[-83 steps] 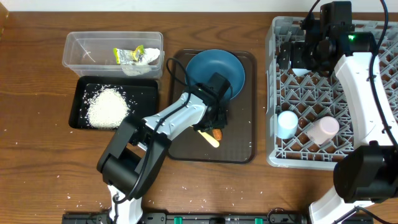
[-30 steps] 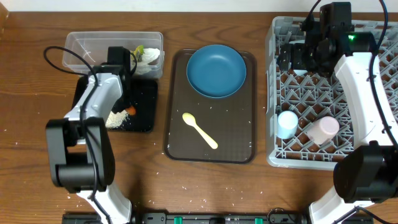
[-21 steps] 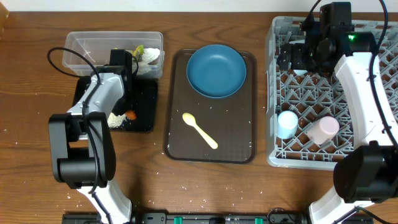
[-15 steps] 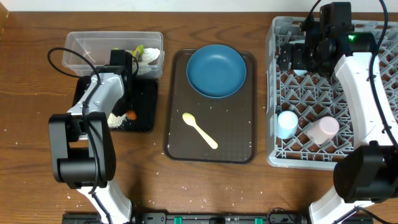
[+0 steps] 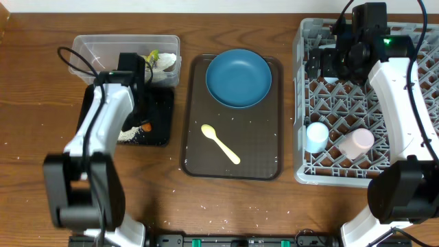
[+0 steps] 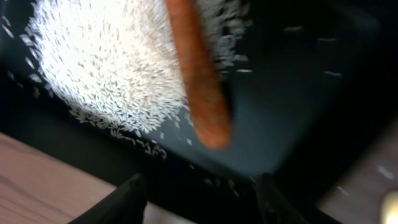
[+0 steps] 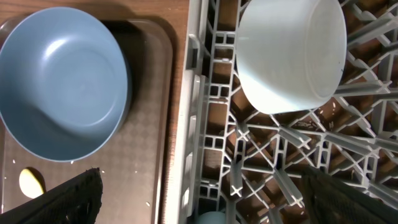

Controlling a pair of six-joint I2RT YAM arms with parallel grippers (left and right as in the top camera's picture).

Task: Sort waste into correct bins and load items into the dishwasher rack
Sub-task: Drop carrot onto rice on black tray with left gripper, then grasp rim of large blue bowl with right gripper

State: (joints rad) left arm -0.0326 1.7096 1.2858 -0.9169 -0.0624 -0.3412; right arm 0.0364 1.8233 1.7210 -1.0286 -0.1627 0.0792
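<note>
1. Left gripper (image 6: 202,200) with fingers parted and empty; carrot piece (image 6: 198,74) free inside the black tray (image 5: 161,116), against the rice (image 6: 106,68).
2. Could scatter grains over the black tray's rim by lifting away low and clipping the heap.
3. Could snag the clear tub (image 5: 89,48), just behind the black tray, or the crumpled wrapper (image 5: 162,62) inside it.
4. Right gripper (image 7: 214,202) spread wide, holding nothing, over the dishwasher rack (image 5: 322,103) far right of the black tray, beside the white bowl (image 7: 289,53); might knock that bowl on a careless descent.
5. Not yet loaded: blue plate (image 5: 238,77) and spoon (image 5: 221,143) on the brown serving tray (image 5: 264,151), just right of the black tray; may slide under a rim pinch.
</note>
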